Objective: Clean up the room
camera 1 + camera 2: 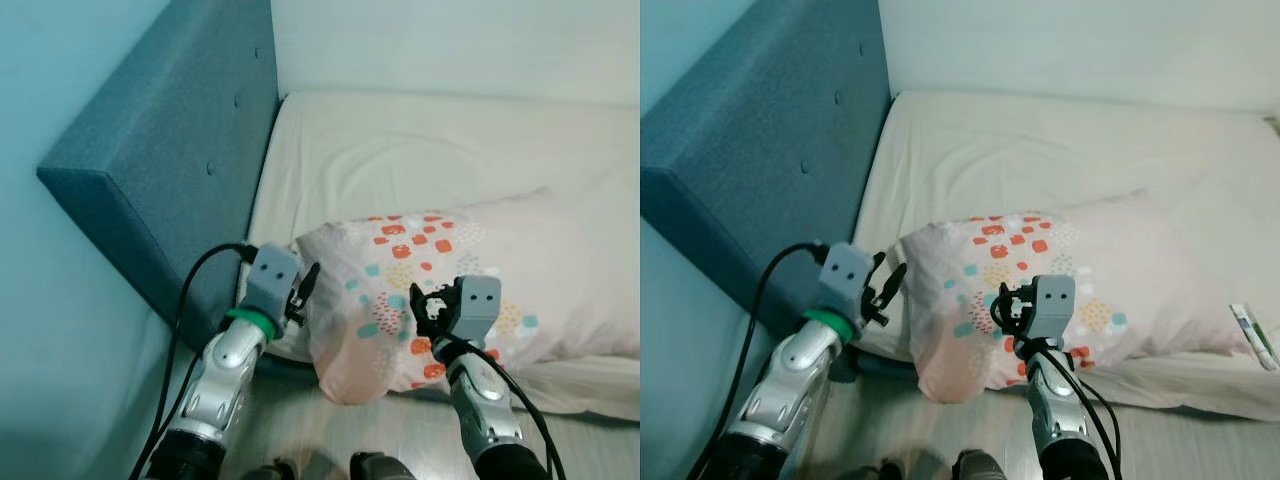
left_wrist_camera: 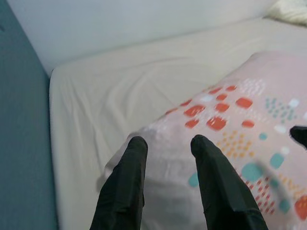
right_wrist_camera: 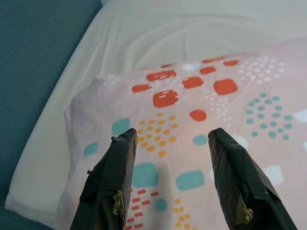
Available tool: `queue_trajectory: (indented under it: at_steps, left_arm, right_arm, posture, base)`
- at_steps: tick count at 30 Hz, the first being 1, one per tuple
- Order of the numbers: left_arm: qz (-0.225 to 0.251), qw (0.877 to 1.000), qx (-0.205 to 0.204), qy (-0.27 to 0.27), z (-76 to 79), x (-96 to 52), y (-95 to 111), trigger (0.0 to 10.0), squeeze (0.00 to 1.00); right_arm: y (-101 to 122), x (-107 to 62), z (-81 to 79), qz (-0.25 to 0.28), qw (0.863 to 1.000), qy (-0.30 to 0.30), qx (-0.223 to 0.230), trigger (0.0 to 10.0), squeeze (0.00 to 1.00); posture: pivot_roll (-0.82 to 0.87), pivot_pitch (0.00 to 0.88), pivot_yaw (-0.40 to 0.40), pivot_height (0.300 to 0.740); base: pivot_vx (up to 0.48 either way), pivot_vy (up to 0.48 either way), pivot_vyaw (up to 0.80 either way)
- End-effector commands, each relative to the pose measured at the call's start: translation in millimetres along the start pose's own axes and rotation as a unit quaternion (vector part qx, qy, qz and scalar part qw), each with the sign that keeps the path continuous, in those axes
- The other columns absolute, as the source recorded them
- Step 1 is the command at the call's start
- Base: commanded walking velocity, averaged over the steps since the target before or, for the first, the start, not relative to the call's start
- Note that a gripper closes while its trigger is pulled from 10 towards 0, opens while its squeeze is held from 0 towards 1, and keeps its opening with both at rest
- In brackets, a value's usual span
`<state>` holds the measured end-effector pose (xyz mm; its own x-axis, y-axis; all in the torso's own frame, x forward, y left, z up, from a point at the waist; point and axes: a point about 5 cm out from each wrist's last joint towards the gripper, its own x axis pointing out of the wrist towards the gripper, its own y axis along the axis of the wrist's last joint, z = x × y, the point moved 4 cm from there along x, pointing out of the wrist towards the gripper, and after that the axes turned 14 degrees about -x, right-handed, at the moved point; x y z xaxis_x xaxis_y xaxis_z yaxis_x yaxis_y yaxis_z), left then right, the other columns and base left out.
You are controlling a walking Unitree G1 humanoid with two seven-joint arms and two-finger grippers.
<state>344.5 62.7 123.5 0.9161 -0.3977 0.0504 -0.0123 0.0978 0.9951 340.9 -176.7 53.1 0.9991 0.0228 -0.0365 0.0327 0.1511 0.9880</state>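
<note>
We hold both pincers spread wide over the pillow [image 1: 440, 290] on the bed [image 1: 400, 150]: left pincer [image 2: 165, 143] at its corner, right pincer [image 3: 170, 136] above its patterned middle.

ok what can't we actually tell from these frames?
- Contact: both wrist views show open fingers over the pillow; whether the left gripper or right gripper touches the fabric is unclear.
- Pillow's near corner overhangs the mattress; its underside is hidden in both eye views.
- Small striped object at the bed's right side: cut by the right eye view's edge, too small to identify.
- Floor: partly hidden by the arms.
</note>
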Motion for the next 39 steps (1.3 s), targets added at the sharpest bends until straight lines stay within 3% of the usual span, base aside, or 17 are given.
queue_trajectory:
  at_steps: [1, 12, 18, 39]
  left_arm:
    - [-0.012, 1.000, -0.008, 0.007, -1.0, -1.0, -7.1, 10.0, 0.00]
    - [-0.010, 0.999, -0.017, 0.034, -11.5, -2.1, -7.8, 10.0, 0.00]
    - [-0.009, 0.999, -0.019, 0.036, -12.0, -0.9, -7.5, 10.0, 0.00]
    - [-0.007, 0.999, -0.015, 0.040, -14.0, 3.9, -5.5, 10.0, 0.00]
  right_arm:
    - [0.5, 0.0, 3.8, 0.000, 1.000, -0.006, -0.002, 10.0, 0.00]
    - [5.7, 6.4, 1.1, 0.001, 1.000, 0.006, -0.009, 10.0, 0.00]
    - [6.5, 7.1, 1.1, 0.002, 1.000, 0.006, -0.010, 10.0, 0.00]
    - [6.1, 8.0, 6.4, -0.001, 1.000, -0.008, -0.008, 10.0, 0.00]
  posture:
    - [-0.13, 0.062, 0.045, 0.721]
    - [-0.11, 0.056, 0.023, 0.676]
    - [-0.12, 0.056, 0.023, 0.666]
    - [-0.11, 0.055, 0.034, 0.571]
  base:
    - [0.000, 0.000, 0.00]
    - [0.000, 0.000, 0.00]
    - [0.000, 0.000, 0.00]
    - [0.000, 0.000, 0.00]
